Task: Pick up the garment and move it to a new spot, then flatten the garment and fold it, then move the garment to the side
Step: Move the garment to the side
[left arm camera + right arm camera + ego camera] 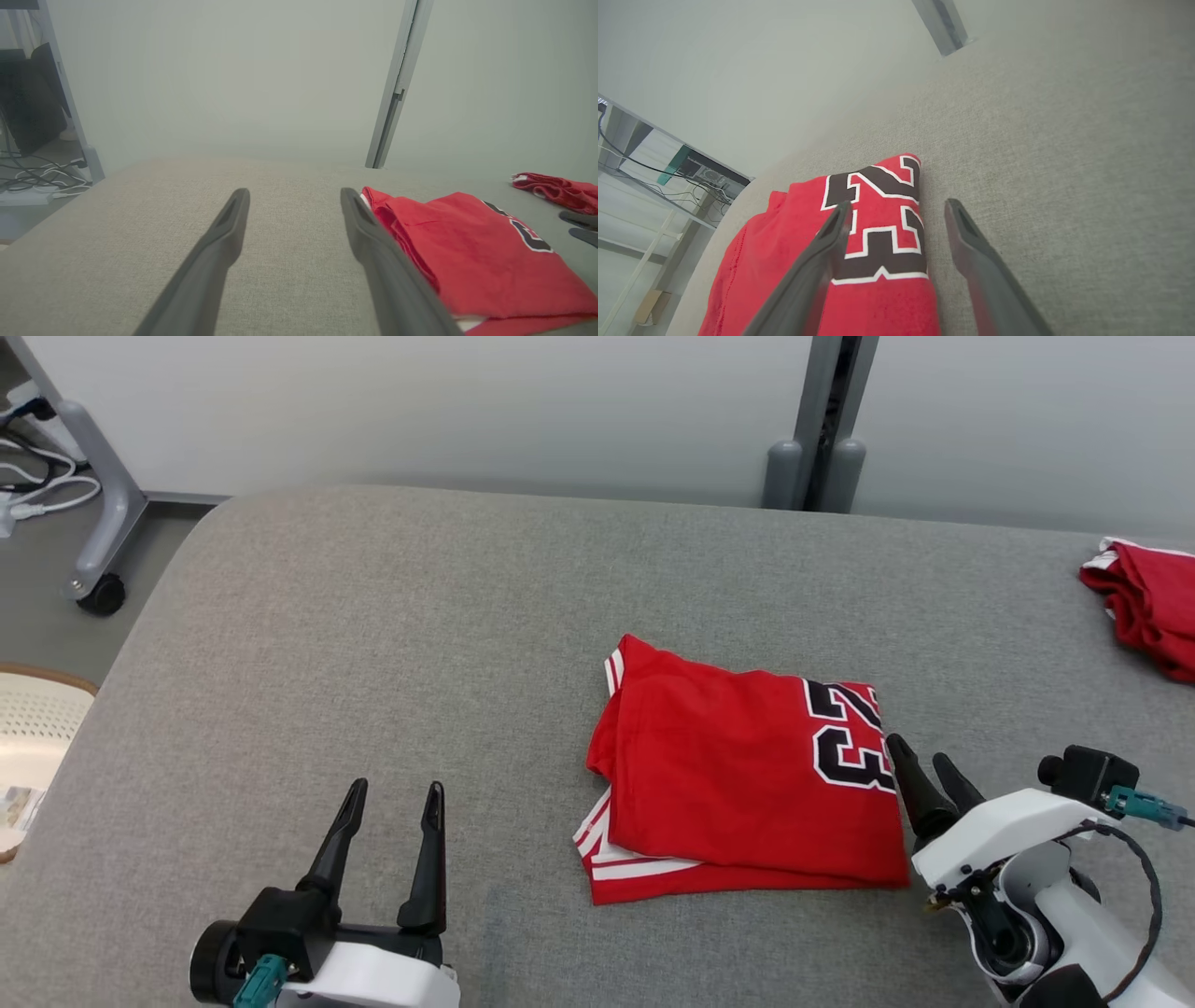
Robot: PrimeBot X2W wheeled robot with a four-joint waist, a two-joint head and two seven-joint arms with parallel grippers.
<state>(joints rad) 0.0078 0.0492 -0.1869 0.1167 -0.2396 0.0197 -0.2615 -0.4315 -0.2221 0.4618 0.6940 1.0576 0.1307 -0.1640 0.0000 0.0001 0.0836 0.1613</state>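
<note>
The garment (738,775) is a red jersey with a black-and-white number, folded into a rough square near the middle of the grey padded table (373,644). My right gripper (924,767) is open at the jersey's right edge, its fingers straddling that edge beside the number (878,224). My left gripper (392,798) is open near the front left, well clear of the jersey, with bare table between its fingers. In the left wrist view the jersey (472,252) lies just right of the right finger (373,242).
A second red garment (1148,597) lies crumpled at the table's far right edge. A wheeled stand leg (98,523) and cables are on the floor at the back left. A pale perforated basket (28,737) stands beside the table's left edge.
</note>
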